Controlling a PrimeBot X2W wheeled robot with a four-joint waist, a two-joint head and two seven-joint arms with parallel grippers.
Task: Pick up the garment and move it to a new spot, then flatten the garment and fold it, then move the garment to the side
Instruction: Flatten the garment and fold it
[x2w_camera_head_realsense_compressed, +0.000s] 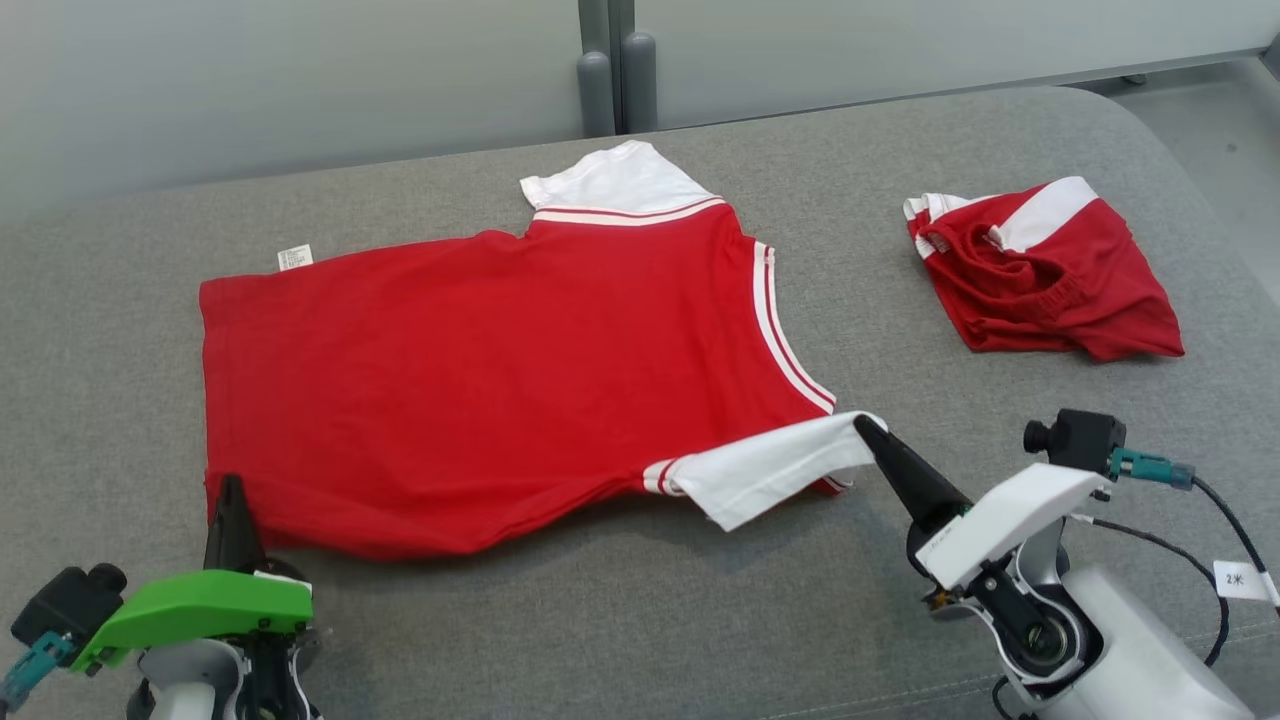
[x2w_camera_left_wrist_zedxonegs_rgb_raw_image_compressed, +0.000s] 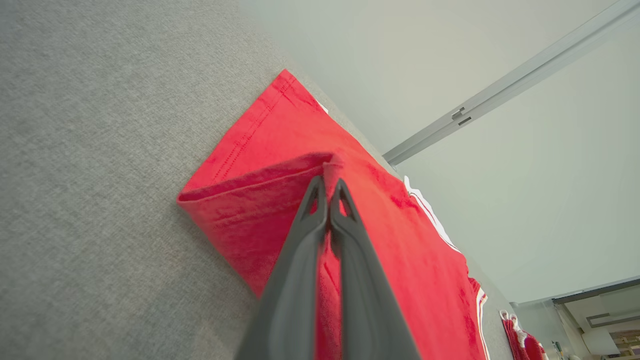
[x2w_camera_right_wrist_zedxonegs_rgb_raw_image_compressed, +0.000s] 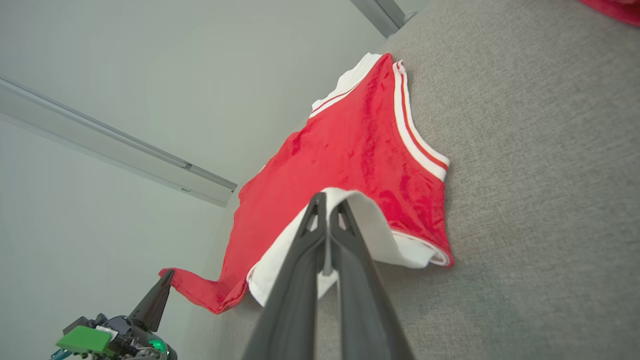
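**A:** Left wrist view: the left gripper (x2w_camera_left_wrist_zedxonegs_rgb_raw_image_compressed: 328, 184) is pinching the red hem corner of the shirt (x2w_camera_left_wrist_zedxonegs_rgb_raw_image_compressed: 400, 240), its fingers pressed together on a raised fold. In the right wrist view the right gripper (x2w_camera_right_wrist_zedxonegs_rgb_raw_image_compressed: 327, 202) is pinching the white sleeve (x2w_camera_right_wrist_zedxonegs_rgb_raw_image_compressed: 385, 235), with cloth showing between its fingers.

**B:** Where is the garment lying?

**A:** Head view: it is lying spread out, mid-surface, on the grey cushion (x2w_camera_head_realsense_compressed: 600, 620). The left gripper is sitting at its 7 o'clock corner and the right at its 4 o'clock.

**B:** Risks?

**A:** Judgement only. Both grips are looking shallow, close to the edge, so cloth may be slipping free if the arms are pulling apart or lifting unevenly. The sleeve is being held alone, so it may be twisting while the body is dragging on the cushion and bunching.

**B:** Count?

**A:** Two grippers, both closed on cloth. Two red garments: this shirt and a folded one (x2w_camera_head_realsense_compressed: 1050, 280) resting at 2 o'clock, well apart. Two white sleeves on the shirt. One white label (x2w_camera_head_realsense_compressed: 294, 257) at 11 o'clock.
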